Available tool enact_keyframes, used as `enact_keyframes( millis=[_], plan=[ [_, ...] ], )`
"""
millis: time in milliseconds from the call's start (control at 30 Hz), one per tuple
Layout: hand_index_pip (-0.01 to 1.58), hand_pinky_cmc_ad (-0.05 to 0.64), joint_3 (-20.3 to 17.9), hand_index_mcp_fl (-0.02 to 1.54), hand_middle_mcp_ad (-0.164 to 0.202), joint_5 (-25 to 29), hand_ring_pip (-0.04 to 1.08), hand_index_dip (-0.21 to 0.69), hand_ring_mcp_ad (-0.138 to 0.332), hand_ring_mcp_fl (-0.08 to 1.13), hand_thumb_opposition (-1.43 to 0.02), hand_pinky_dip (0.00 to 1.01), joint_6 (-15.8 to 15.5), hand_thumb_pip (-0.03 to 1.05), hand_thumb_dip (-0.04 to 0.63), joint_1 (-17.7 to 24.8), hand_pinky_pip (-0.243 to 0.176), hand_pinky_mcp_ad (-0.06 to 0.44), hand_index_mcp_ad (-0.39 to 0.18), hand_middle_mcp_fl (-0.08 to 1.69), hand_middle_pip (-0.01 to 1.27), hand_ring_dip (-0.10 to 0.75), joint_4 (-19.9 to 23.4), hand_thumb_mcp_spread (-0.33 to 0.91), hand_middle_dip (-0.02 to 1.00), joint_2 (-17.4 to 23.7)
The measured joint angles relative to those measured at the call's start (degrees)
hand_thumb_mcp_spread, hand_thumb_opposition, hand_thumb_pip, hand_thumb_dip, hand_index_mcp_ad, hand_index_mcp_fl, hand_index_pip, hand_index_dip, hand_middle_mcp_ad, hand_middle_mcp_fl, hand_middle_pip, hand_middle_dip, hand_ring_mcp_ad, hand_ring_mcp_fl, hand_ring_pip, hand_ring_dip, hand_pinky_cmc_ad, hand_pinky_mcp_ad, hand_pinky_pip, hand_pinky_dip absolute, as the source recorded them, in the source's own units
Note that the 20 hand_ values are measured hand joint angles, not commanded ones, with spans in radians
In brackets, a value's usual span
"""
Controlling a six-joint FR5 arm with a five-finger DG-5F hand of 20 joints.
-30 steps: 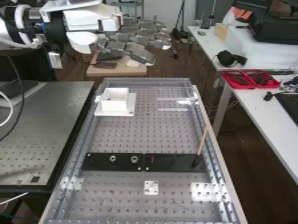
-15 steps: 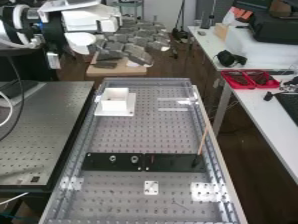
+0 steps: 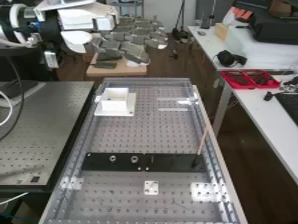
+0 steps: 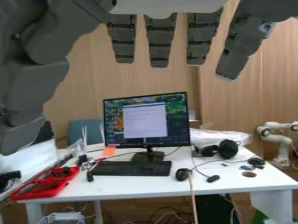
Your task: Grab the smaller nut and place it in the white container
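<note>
Poised at eleven o'clock in the high view, the open hand (image 3: 133,51) hangs beyond the white container (image 3: 115,106) at ten. The smaller nut's spot cannot be told; misjudged aim could snag the larger nut (image 3: 112,158) at seven.

The left edge of the high view cuts off the arm (image 3: 14,17) and the grey table (image 3: 46,125). We can't see the near end of the bench (image 3: 126,135) either. On the hand (image 3: 133,50), some fingers hide behind others. The larger nut (image 3: 113,158) and the bearing (image 3: 134,159) look too tiny for us to see their shapes well.
</note>
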Motion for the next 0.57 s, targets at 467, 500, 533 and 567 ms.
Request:
enact_keyframes(
  millis=[467, 500, 533, 567],
  plan=[
    [0.12, 0.365, -0.4, 0.07, 0.070, 1.3, 0.12, 0.075, 0.182, 0.01, -0.70, 0.46, 0.1, 0.42, 0.080, 0.6, -0.096, 0.290, -0.087, 0.02, 0.14, 0.066, 0.3, 0.23, 0.20, 0.3],
    [0.12, 0.365, -0.4, 0.07, 0.072, 1.4, 0.12, 0.075, 0.182, 0.01, -0.70, 0.46, 0.2, 0.42, 0.080, 0.6, -0.096, 0.290, -0.087, 0.04, 0.14, 0.066, 0.4, 0.23, 0.20, 0.4],
    [0.12, 0.365, -0.5, 0.07, 0.072, 1.4, 0.12, 0.075, 0.182, 0.01, -0.69, 0.46, 0.2, 0.42, 0.080, 0.6, -0.096, 0.290, -0.087, 0.04, 0.14, 0.066, 0.5, 0.23, 0.20, 0.4],
    [0.12, 0.365, -0.5, 0.07, 0.072, 1.6, 0.12, 0.075, 0.182, 0.01, -0.70, 0.46, 0.2, 0.42, 0.084, 0.6, -0.096, 0.290, -0.087, 0.04, 0.14, 0.066, 0.6, 0.23, 0.20, 0.5]
  ],
)
